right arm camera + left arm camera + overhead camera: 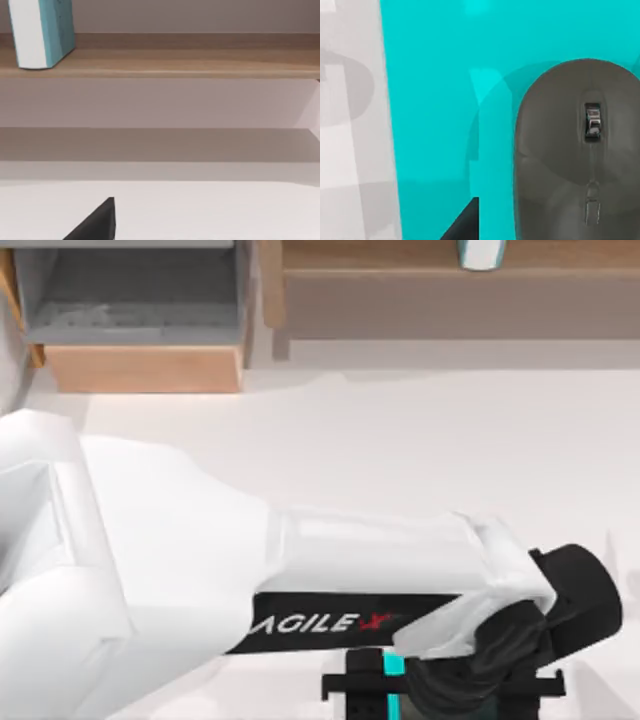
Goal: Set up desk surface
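Observation:
The desk surface (450, 450) is a wide, plain white tabletop. My left arm reaches across it from the left, and my left gripper (440, 685) hangs over the near edge, right of centre. A sliver of a cyan pad (393, 667) shows under it. In the left wrist view the cyan pad (435, 100) lies flat on the white desk surface (350, 150), and a dark grey computer mouse (580, 150) with a scroll wheel rests on it, close below the camera. A black part of my right gripper (95, 224) hovers low over the desk surface (225, 210), facing the shelf.
A light-brown wooden shelf unit (450, 285) runs along the back. An open drawer (140, 330) with a grey inside stands at the back left. A teal and white upright object (42, 32) stands on the shelf board (200, 62).

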Tool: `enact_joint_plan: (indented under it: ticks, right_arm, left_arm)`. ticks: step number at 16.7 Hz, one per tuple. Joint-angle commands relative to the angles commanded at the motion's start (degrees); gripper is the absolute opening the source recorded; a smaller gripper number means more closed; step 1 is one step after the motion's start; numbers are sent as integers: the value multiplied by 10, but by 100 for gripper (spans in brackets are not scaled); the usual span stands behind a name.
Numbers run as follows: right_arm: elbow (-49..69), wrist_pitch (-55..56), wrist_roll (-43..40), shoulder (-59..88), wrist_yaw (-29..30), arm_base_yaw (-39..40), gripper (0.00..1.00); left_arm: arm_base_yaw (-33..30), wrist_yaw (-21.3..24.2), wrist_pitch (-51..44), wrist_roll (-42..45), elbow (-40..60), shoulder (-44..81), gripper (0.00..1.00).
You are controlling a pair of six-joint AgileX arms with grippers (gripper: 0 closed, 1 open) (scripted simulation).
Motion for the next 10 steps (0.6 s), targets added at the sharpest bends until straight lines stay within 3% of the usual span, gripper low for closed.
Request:
enact_joint_plan:
  ticks: [10]
  right_arm:
    - [0, 0, 0, 0, 0, 0, 100]
  left_arm:
    - [-1, 0, 0, 0, 0, 0, 100]
